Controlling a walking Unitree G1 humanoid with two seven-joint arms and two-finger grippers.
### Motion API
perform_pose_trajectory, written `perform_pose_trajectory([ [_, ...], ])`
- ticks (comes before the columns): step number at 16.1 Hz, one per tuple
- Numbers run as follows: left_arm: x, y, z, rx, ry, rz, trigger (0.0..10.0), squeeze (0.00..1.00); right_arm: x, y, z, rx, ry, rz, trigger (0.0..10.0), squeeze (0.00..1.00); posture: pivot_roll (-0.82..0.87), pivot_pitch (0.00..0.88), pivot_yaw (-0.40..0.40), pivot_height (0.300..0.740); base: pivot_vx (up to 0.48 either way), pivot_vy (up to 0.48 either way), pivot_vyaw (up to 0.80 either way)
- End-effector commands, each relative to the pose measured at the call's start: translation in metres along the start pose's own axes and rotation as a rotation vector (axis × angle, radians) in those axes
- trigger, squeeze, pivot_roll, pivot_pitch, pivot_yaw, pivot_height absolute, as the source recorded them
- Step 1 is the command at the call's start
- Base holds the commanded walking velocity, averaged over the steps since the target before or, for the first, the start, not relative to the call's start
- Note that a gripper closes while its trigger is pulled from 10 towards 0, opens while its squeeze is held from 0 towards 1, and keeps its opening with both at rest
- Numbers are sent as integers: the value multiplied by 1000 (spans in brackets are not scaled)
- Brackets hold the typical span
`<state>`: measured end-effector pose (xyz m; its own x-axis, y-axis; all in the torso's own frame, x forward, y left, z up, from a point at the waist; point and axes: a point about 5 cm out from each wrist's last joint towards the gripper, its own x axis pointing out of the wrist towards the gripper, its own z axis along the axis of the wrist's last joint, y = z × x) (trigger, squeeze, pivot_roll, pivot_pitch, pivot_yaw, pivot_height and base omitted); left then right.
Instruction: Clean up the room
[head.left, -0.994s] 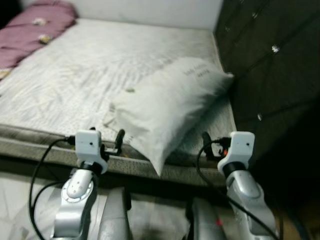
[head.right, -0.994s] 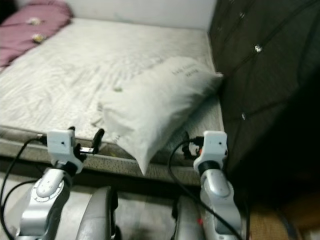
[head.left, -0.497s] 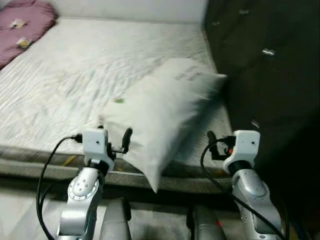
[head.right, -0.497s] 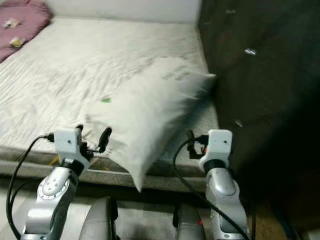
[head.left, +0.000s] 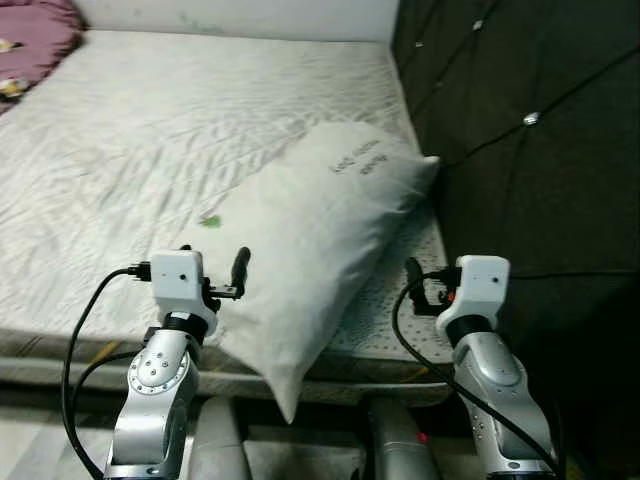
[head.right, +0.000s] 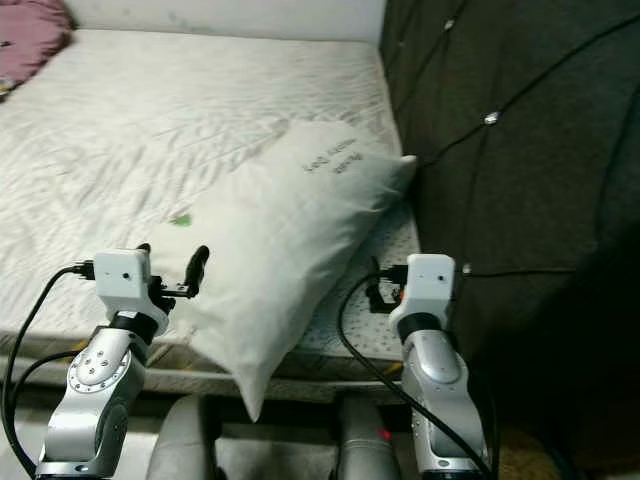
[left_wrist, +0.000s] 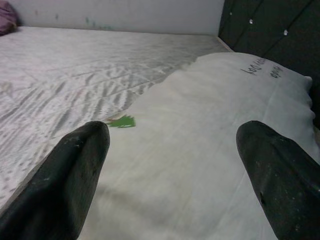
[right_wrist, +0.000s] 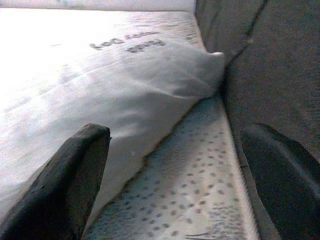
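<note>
In the left eye view a white pillow (head.left: 315, 245) lies slantwise on the bed (head.left: 150, 130), filling the middle of the frame; its upper corner, with dark lettering, touches the dark quilted headboard (head.left: 520, 130) on the right, and its lower corner hangs over the bed's near edge at the bottom centre. A small green scrap (head.left: 209, 221) sits on the pillow's left edge, and a purple pillow (head.left: 30, 45) shows in the upper left corner. The left tool (head.left: 212, 278) is raised at the lower left, close against the pillow's lower left side, one black finger standing upright. The right tool (head.left: 415, 285) is at the lower right, over the dotted strip of mattress between the pillow and the headboard. The right eye view gives the same scene, with the pillow (head.right: 285, 240) in the centre and the left tool (head.right: 172, 270) near its lower edge. In the left wrist view the two black fingers (left_wrist: 75, 175) stand wide apart at the bottom corners, the pillow (left_wrist: 200, 150) spreading between and beyond them, the green scrap (left_wrist: 122, 121) at its border. In the right wrist view the fingers (right_wrist: 75, 175) are likewise spread apart, with the pillow's edge (right_wrist: 125, 90) towards the left, dotted mattress between, and the headboard (right_wrist: 270, 60) along the right.
</note>
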<state>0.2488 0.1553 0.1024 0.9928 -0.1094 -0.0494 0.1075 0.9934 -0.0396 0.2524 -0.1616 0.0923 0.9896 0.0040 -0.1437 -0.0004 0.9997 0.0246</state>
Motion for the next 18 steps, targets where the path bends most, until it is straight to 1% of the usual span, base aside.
perform_pose_trajectory([
  [1, 0, -2, 0, -5, 8, -15, 10000, 0, 1, -2, 2, -1, -2, -3, 10000, 0, -8, 0, -11, 606, 0, 480, 0],
  [4, 1, -4, 2, -12, 6, -25, 10000, 0, 2, -1, 3, -9, 3, 2, 10000, 0, -7, 0, -9, 606, 0, 480, 0],
  [6, -2, -4, 0, -1, 9, -36, 10000, 0, 2, 1, 1, -9, 10, 4, 10000, 0, -6, 0, -3, 606, 0, 461, 0],
  [8, -3, -3, 0, 9, 8, -35, 10000, 0, 2, 1, -2, -8, 31, 8, 10000, 0, -5, 0, -6, 606, 0, 0, 0],
  [10, 0, -2, 3, 14, -9, -16, 10000, 0, 5, 3, -2, -13, 38, 32, 10000, 0, 0, 0, -12, 606, 0, 0, 0],
  [12, 2, -1, 4, 6, -13, -6, 10000, 0, 8, 6, -4, -7, 49, 57, 10000, 0, 6, 0, -13, 587, 0, 0, 0],
  [14, 3, 1, 5, 13, -14, 6, 10000, 0, 12, 10, -5, -16, 64, 81, 10000, 0, 7, 0, -10, 557, 0, 0, 0],
  [15, 3, 2, 5, 19, -13, 12, 10000, 0, 15, 12, -6, -21, 86, 111, 10000, 0, 9, 0, -7, 547, 0, 0, 0],
  [16, 3, 2, 5, 22, -9, 16, 10000, 0, 16, 18, -10, -28, 125, 169, 10000, 0, 10, 0, -9, 537, 0, 0, 0],
  [17, 3, 3, 5, 27, -5, 18, 10000, 0, 17, 29, -14, -57, 175, 286, 10000, 0, 13, 0, -11, 537, 0, 0, 0],
  [18, 1, 4, 4, 30, 1, 26, 10000, 0, 19, 32, -14, -72, 177, 318, 10000, 0, 19, 0, -15, 537, 0, 0, 0],
])
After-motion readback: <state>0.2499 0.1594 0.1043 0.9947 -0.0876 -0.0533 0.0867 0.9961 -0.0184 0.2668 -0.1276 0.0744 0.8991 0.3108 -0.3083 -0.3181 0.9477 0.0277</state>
